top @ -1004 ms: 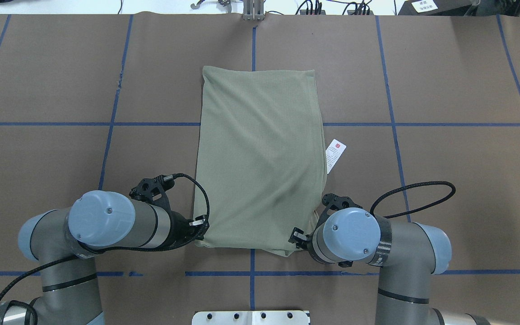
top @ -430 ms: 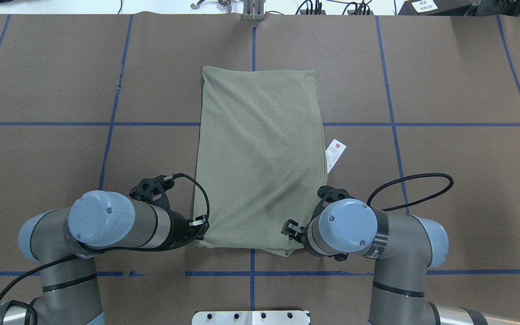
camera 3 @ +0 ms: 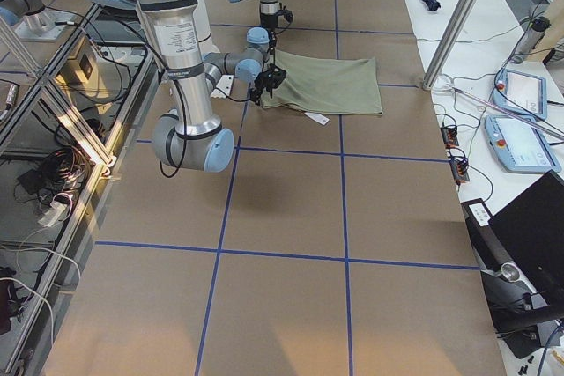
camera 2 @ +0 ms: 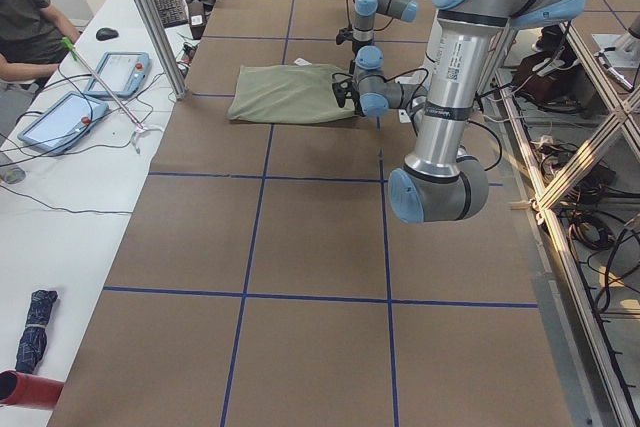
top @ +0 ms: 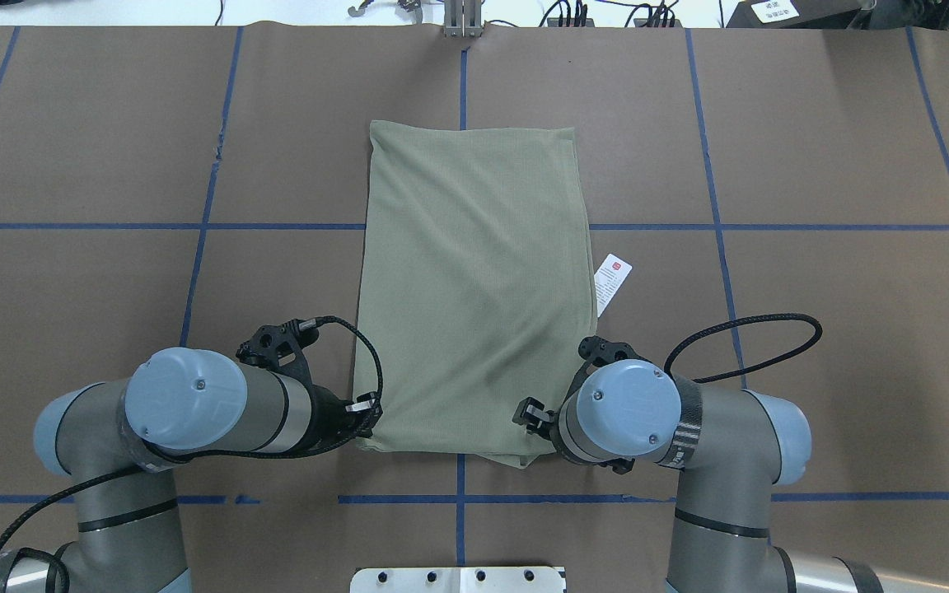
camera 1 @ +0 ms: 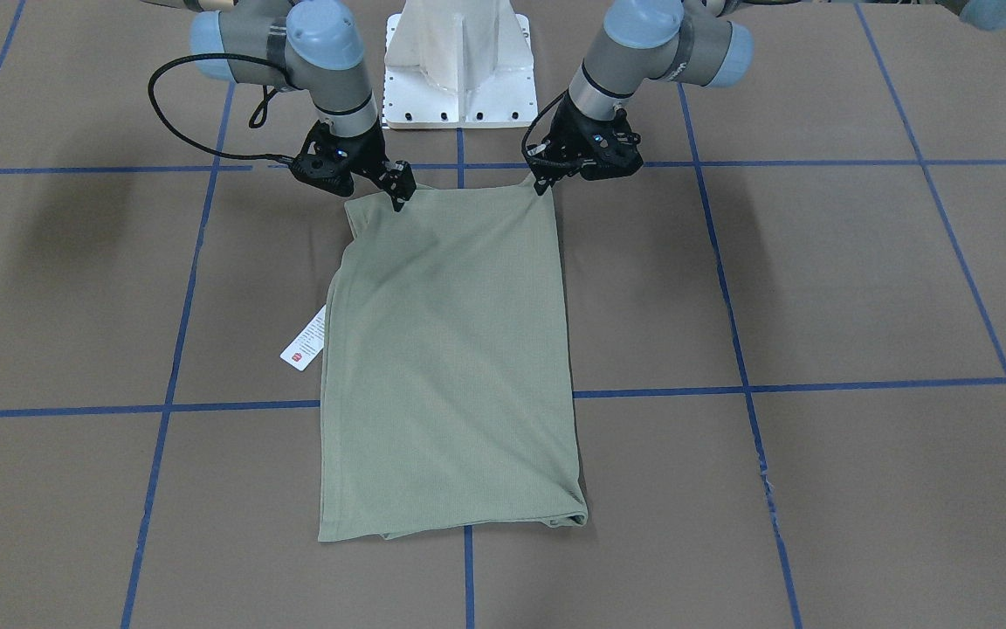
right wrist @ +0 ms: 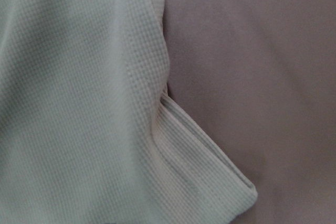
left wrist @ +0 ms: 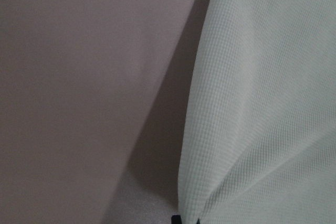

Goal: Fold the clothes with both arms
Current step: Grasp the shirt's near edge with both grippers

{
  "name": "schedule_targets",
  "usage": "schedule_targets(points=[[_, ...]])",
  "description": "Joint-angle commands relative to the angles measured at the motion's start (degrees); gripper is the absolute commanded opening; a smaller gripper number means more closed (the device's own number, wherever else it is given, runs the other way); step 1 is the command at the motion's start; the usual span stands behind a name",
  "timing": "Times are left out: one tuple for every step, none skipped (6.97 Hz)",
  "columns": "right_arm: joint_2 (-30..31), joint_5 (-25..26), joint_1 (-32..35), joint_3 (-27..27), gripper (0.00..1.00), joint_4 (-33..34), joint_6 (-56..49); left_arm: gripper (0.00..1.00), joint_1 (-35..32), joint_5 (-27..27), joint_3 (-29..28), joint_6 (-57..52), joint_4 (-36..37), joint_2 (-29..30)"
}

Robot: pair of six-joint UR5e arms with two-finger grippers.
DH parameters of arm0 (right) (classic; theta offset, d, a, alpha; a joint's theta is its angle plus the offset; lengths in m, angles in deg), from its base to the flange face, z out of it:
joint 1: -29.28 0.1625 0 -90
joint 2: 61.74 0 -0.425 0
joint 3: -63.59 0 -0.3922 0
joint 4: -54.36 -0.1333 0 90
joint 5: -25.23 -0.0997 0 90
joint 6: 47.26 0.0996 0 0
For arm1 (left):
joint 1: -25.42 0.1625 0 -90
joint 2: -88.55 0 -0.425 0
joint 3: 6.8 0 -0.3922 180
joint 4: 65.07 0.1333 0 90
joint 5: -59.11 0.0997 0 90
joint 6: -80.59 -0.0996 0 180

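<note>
Left gripper (camera 1: 543, 185) pinching shirt (camera 1: 451, 367), right gripper (camera 1: 399, 197) adjacent

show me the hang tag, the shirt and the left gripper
hang tag (top: 613, 284), overhead view, middle of the white card
shirt (top: 474, 272), overhead view, centre of the folded body
left gripper (camera 1: 543, 183), front-facing view, between its fingers at the shirt corner

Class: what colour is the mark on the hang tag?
Red, on the shirt's white hang tag; overhead view.

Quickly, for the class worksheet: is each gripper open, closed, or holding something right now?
Left gripper: closed on a robot-side corner of the olive-green shirt.
Right gripper: over the shirt's robot-side edge; open or closed cannot be told.
</note>
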Motion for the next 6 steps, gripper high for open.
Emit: schedule_targets(points=[[0.0,-0.1,-0.1,0.2,0.96,-0.1,0.0,0.00,0.0,0.0,0.0,0.0,0.0,0.1],[0.0,-0.1,-0.2,0.2,0.91,-0.1,0.0,0.00,0.0,0.0,0.0,0.0,0.0,0.1],[-0.1,0.0,-0.5,0.2,0.79,-0.1,0.2,0.00,0.0,0.0,0.0,0.0,0.0,0.0],[-0.6,0.1,-0.5,0.2,0.69,0.1,0.2,0.00,0.0,0.0,0.0,-0.1,0.0,-0.1],[-0.6,0.0,-0.5,0.3,0.46,0.1,0.1,0.00,0.0,0.0,0.0,-0.1,0.0,-0.1],[-0.7,-0.1,-0.5,0.2,0.20,0.1,0.1,0.00,0.0,0.0,0.0,-0.1,0.0,-0.1]])
